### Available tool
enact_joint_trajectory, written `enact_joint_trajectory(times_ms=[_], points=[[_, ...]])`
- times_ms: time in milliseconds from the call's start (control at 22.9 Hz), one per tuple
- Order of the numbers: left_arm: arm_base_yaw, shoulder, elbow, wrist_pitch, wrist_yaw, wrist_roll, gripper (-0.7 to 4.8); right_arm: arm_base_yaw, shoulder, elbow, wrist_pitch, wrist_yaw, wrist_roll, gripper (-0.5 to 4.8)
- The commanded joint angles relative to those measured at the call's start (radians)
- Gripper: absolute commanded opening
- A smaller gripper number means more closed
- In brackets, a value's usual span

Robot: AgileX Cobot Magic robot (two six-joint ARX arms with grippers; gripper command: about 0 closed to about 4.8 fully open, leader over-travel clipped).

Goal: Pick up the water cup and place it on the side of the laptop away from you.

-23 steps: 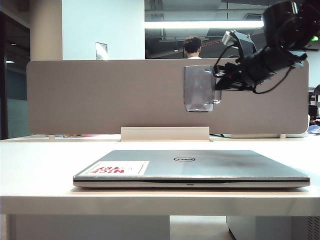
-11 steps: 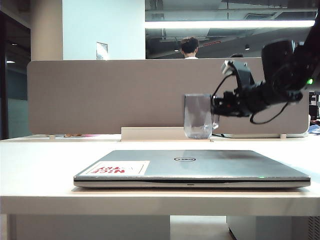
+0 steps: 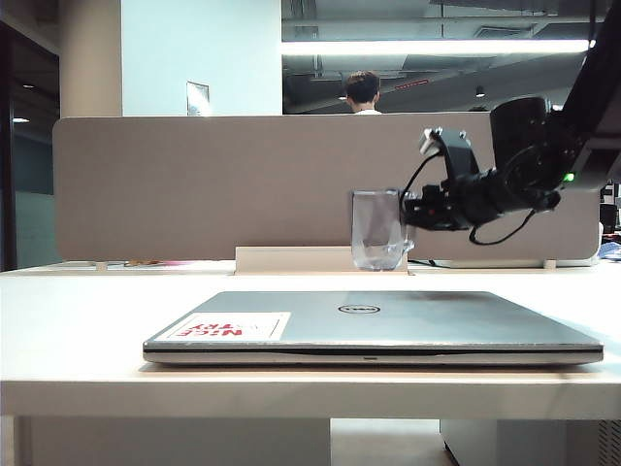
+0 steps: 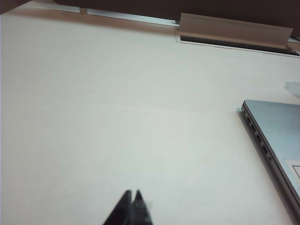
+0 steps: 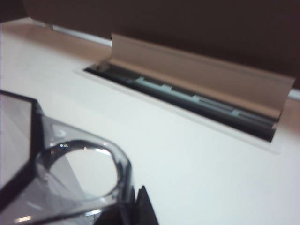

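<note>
The water cup (image 3: pixel 378 231), a clear grey-tinted mug, hangs upright just behind the closed silver laptop (image 3: pixel 374 325), its base down near the table. Whether it rests on the table I cannot tell. My right gripper (image 3: pixel 412 212) reaches in from the right and is shut on the cup's handle. In the right wrist view the cup (image 5: pixel 70 173) fills the near corner, with the gripper (image 5: pixel 136 192) pinching its handle. My left gripper (image 4: pixel 132 193) is shut and empty over bare table beside the laptop's edge (image 4: pixel 276 126).
A grey partition (image 3: pixel 194 184) closes off the back of the desk. A raised cable-slot flap (image 3: pixel 320 259) stands behind the laptop, close to the cup, and shows as the flap (image 5: pixel 197 70) in the right wrist view. A person stands beyond the partition.
My right arm has come down and slightly left with the cup, from high in front of the partition to just above the table behind the laptop. The left arm has not moved.
</note>
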Motion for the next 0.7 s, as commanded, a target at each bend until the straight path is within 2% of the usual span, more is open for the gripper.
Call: enact_joint_trajectory(times_ms=[44, 700], points=[[0.001, 0.001, 0.002, -0.016, 0.001, -0.003, -0.06, 0.001, 0.017, 0.038, -0.018, -0.015, -0.002, -0.06], [0.001, 0.001, 0.002, -0.016, 0.001, -0.003, -0.06, 0.001, 0.097, 0.077, -0.05, -0.016, -0.031, -0.06]])
